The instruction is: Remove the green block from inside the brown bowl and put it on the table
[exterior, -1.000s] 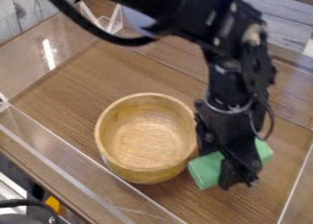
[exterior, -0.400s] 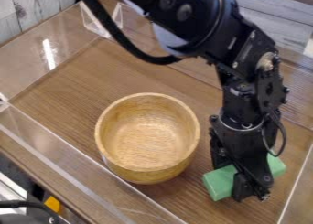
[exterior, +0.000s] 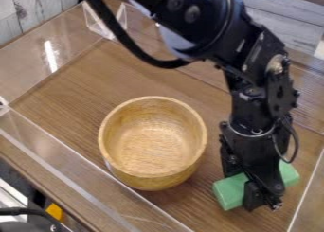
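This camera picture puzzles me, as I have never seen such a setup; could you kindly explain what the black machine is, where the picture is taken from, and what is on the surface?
The black machine is a single robot arm. At its end is a gripper, pointing straight down, whose fingers are closed on the green block, a small green bar. The block is down at the table, just to the right of the brown bowl; whether it actually rests on the surface I cannot tell.

There is only one view, taken from a camera set above and to one side of the table, looking down at an angle.

The surface is a brown wood-grain tabletop with clear plastic walls around it. The round wooden bowl stands on it, and the part of its inside that shows holds nothing. So the block is out of the bowl but not yet let go.
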`<state>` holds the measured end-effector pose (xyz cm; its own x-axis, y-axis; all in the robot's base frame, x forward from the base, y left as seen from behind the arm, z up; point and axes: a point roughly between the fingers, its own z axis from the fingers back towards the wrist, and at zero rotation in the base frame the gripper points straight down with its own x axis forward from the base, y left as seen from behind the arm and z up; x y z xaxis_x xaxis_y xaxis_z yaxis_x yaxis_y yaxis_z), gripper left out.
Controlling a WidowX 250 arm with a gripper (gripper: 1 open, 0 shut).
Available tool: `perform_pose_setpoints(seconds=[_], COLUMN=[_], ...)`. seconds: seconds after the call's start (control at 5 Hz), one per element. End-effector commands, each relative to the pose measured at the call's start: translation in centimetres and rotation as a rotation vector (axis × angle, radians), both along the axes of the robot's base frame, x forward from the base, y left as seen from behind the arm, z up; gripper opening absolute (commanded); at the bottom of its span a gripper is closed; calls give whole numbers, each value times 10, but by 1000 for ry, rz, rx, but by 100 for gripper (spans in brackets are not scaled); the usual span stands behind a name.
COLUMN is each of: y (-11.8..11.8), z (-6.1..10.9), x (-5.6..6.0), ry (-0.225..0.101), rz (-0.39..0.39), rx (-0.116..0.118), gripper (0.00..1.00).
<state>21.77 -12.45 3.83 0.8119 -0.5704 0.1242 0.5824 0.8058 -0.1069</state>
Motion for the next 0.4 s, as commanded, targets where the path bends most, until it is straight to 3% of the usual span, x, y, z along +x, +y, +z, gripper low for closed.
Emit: perform_pose_setpoints(seconds=[0.0, 0.2], y=[-3, -3], z=[11, 12], x=[9, 9], ry=[-36, -33], rz=[0, -1], rx=[-31, -41], gripper=[0, 0])
